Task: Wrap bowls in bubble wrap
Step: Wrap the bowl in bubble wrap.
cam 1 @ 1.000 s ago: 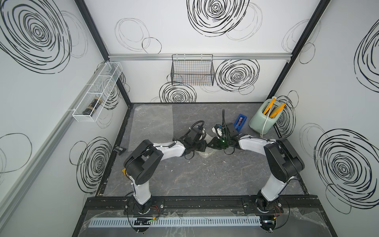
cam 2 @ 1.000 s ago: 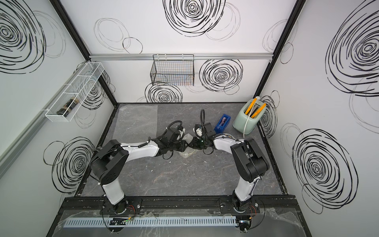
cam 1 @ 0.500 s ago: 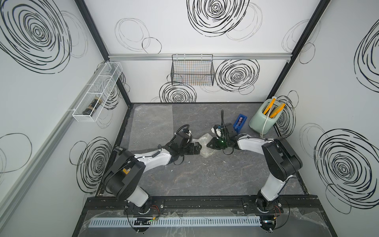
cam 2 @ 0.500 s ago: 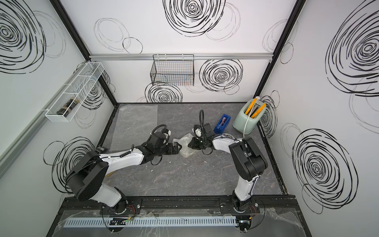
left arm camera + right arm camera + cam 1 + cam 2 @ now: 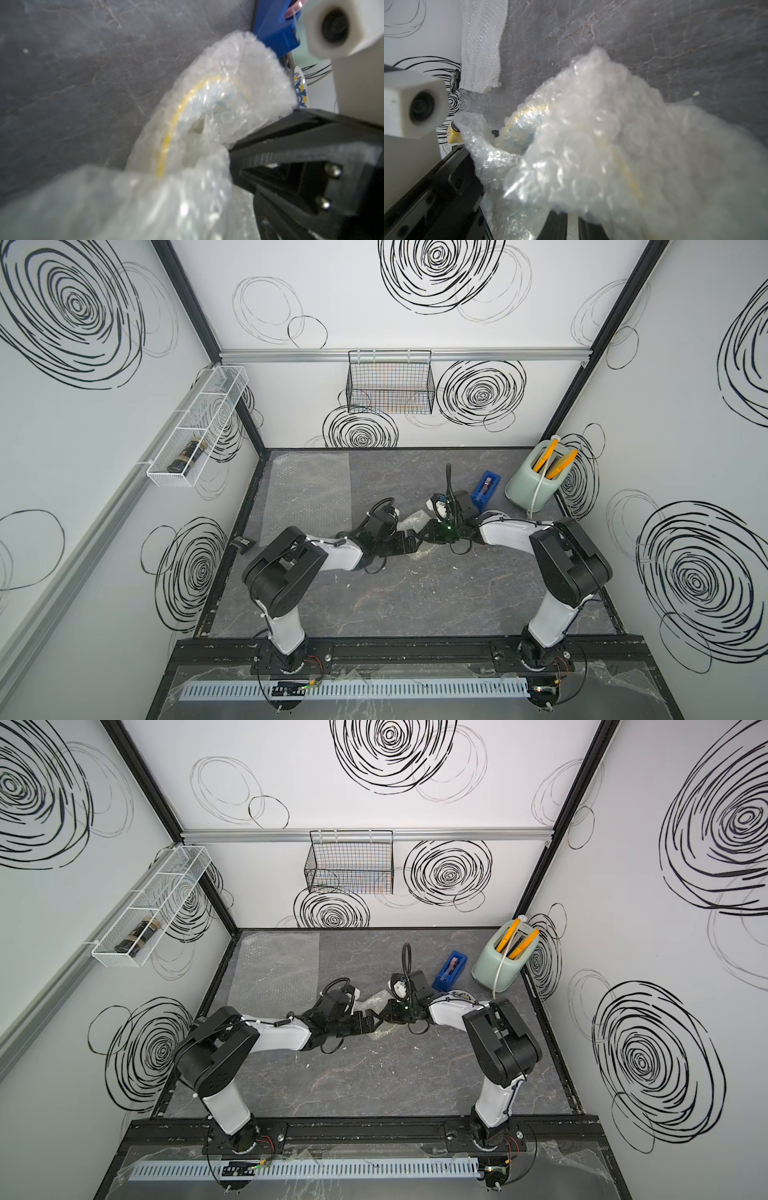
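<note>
Clear bubbled film, the crumpled bubble wrap [image 5: 410, 521], lies mid-way on the grey table [image 5: 415, 605], where both arms reach low and meet. The right gripper [image 5: 430, 531] is pinched onto a fold of it. Whether the left gripper [image 5: 412, 541] is spread or clamped we cannot tell. The white wall rack [image 5: 195, 435] holds a dark jar [image 5: 187, 454]. The pale green holder [image 5: 534, 489] holds orange-handled tools [image 5: 557, 462]. The left wrist view shows the cream bowl [image 5: 207, 112] as a yellow ring through the wrap, hidden in both top views, and the edge of the blue-patterned bowl [image 5: 300, 89] just beyond. A flat sheet [image 5: 307, 493] lies far left.
</note>
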Robot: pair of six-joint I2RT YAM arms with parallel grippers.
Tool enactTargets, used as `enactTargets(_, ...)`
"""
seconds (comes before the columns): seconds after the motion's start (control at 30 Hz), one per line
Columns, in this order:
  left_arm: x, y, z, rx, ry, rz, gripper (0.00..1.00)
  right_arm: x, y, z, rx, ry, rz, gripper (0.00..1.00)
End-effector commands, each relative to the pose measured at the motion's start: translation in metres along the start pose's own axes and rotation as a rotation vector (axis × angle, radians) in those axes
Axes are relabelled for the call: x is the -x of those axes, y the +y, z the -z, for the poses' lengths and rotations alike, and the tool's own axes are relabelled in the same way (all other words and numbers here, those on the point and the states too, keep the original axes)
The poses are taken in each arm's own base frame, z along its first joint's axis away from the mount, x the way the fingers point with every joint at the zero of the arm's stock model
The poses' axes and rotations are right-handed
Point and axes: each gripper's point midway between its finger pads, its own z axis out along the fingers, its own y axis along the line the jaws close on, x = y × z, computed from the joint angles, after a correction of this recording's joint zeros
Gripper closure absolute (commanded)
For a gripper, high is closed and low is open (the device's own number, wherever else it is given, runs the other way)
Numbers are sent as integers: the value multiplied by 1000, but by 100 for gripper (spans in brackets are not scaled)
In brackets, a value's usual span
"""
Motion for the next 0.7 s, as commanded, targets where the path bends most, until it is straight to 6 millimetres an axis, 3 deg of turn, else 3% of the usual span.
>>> enactTargets(0.0,8,6,-10,32,-12,-5,16,-14,-6,-2,-24,36,-21,82)
enactTargets(0.2,19,15,-8,66,-16,-13,44,-8,0,8,-21,27,-4,75)
enactTargets(0.33,24,15,-9,85,-5,-37,47,5,6,24,-7,-3,4,63)
enactTargets(0.47,27,16,-9,104,7,-59,48,22,12,58,26,-86,4,47)
enactTargets(0.57,30,17,-11,123,19,-84,48,31,-2,90,13,-177,-28,38)
enactTargets(0.67,31,19,-15,152,49,-127,48,31,-29,115,-33,-264,-79,32)
